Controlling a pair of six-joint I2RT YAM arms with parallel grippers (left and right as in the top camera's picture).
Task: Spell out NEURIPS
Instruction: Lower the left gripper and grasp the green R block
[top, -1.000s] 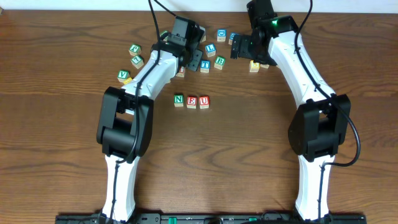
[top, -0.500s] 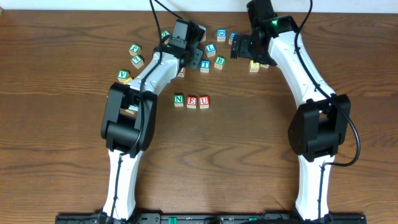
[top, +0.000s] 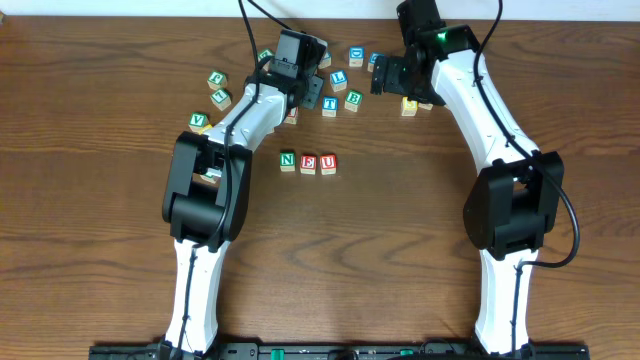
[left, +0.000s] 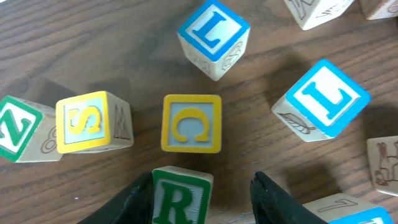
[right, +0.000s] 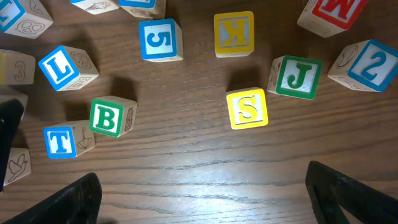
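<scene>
A row of three blocks reading N (top: 288, 160), E (top: 308, 162) and U (top: 328, 162) is set side by side near the middle of the wooden table (top: 420, 250). Bare wood is seen on every side of this row, with the widest stretch on the near side and open board just past the U.

Most loose blocks are scattered beyond the row, toward the far edge, and both arms are reached out over them.

The left gripper (left: 202, 186) is spread open, with a green R block (left: 180, 198) lying between its fingers (left: 134, 200). One finger is just beside the R and a gap is left at the other, so no grip is seen. A yellow C (left: 191, 123), a yellow S (left: 87, 121) and two blue L blocks (left: 213, 34) (left: 323, 99) are read in the same view.

The right gripper (right: 202, 177) is spread wide and nothing is held. Under it another yellow S (right: 247, 107), a green J (right: 297, 76), a yellow K (right: 234, 32), a blue 5 (right: 160, 38), a green B (right: 109, 117) and a blue T (right: 62, 142) are read, with bare wood between most of them.
</scene>
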